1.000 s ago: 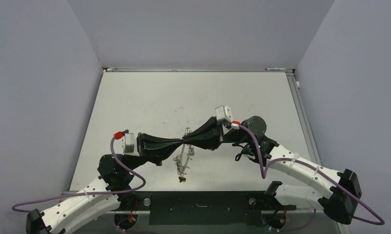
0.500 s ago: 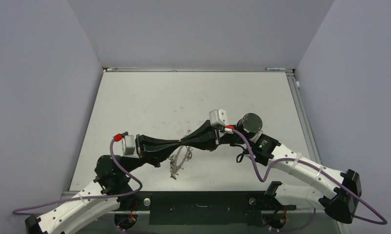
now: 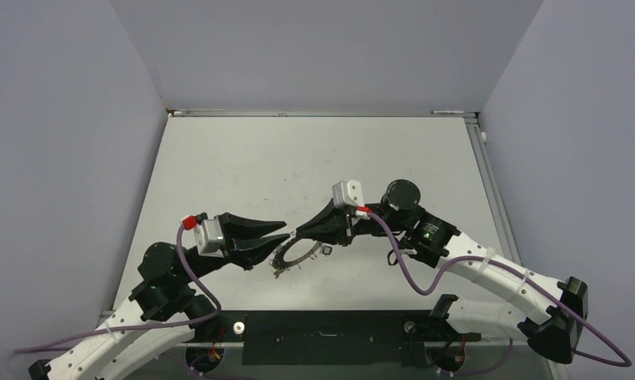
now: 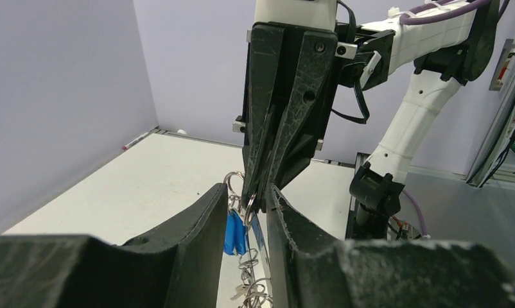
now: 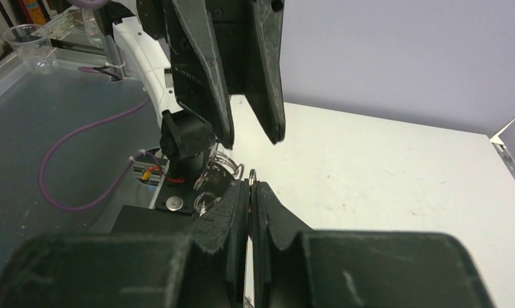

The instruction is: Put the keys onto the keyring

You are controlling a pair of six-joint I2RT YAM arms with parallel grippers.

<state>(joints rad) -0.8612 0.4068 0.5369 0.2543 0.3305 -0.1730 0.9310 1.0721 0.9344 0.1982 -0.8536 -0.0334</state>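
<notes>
Top external view: above the white table [image 3: 298,158], the left gripper [image 3: 287,230] holds its fingers apart, while the right gripper [image 3: 299,234] has its fingers clamped on the keyring [image 3: 290,253], which hangs tilted just below both fingertips. Left wrist view: blue-tagged keys [image 4: 234,232] dangle between the left fingers, beneath the right fingertips.

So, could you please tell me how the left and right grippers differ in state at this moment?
The left gripper is open and holds nothing, while the right gripper is shut on a small loop of the keyring. The left gripper's fingers stand spread apart, and the right gripper's closed tip sits just beyond their tips. Both are black and meet tip to tip.
</notes>
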